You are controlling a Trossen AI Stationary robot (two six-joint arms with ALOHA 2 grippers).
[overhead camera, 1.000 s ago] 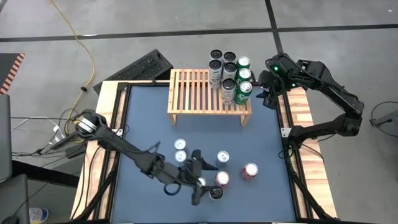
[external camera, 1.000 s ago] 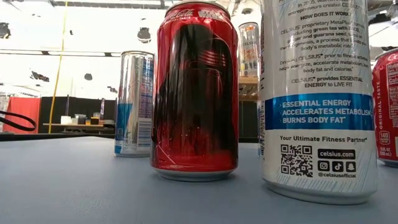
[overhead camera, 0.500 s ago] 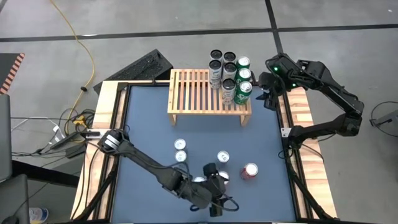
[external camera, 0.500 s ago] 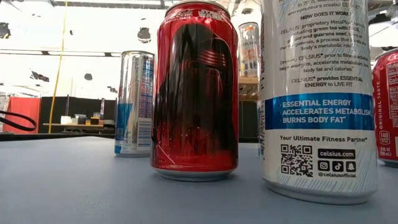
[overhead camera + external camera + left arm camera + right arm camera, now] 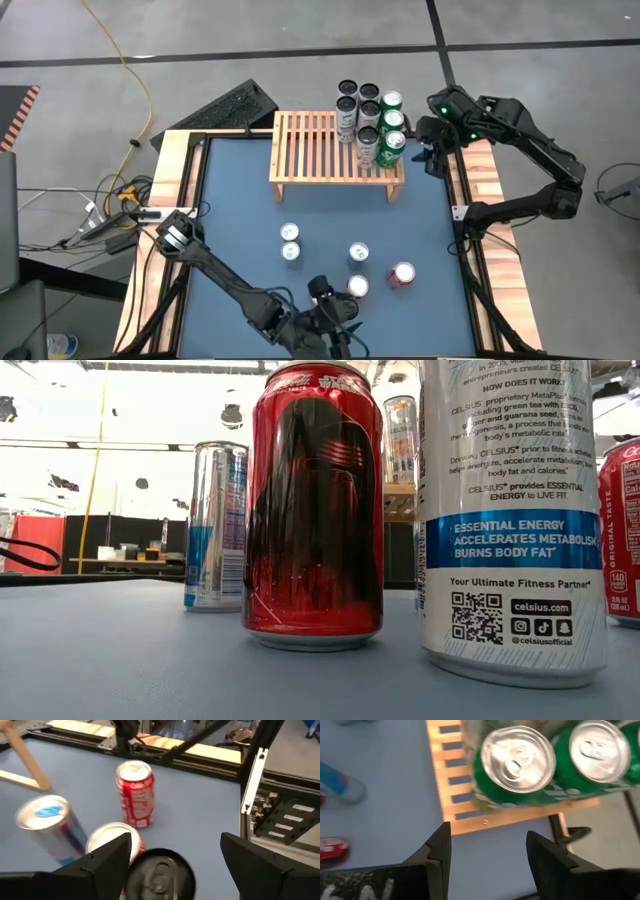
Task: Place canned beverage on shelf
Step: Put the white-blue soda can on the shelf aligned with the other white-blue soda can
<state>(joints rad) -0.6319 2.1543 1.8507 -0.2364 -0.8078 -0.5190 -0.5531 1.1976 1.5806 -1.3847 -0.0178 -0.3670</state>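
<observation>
Black on its lid, the can (image 5: 159, 876) in hand stands upright on the worktop (image 5: 240, 200), well in front of the shelf (image 5: 310, 150) and at the edge farthest from it. The left claw (image 5: 175, 851) is over it with its fingers spread. One dark finger (image 5: 112, 857) is on each side of the can, with a clear gap showing at the side away from the neighbouring can. I judge it to be straddling the can, not yet pinching it.

A white-topped red can (image 5: 357, 286) stands just beside the black one, on its shelf side. A red can (image 5: 402, 273) and a silver-topped can (image 5: 358, 252) stand near these, also closer to the shelf. Two silver-and-blue cans (image 5: 290, 242) stand as a close pair between this group and the shelf's left half.

The shelf's right end already carries a tight cluster of black and green cans (image 5: 369, 108), about eight. Its left and middle slats are bare.

The right claw (image 5: 487, 850) waits just off the shelf's right end. Its fingers are spread with nothing between them, and it faces the green cans (image 5: 517, 762).

As I read it, the job is a little over half done. Seven cans are left on the worktop, and this one has yet to be gripped, lifted and carried across to the open slats.
</observation>
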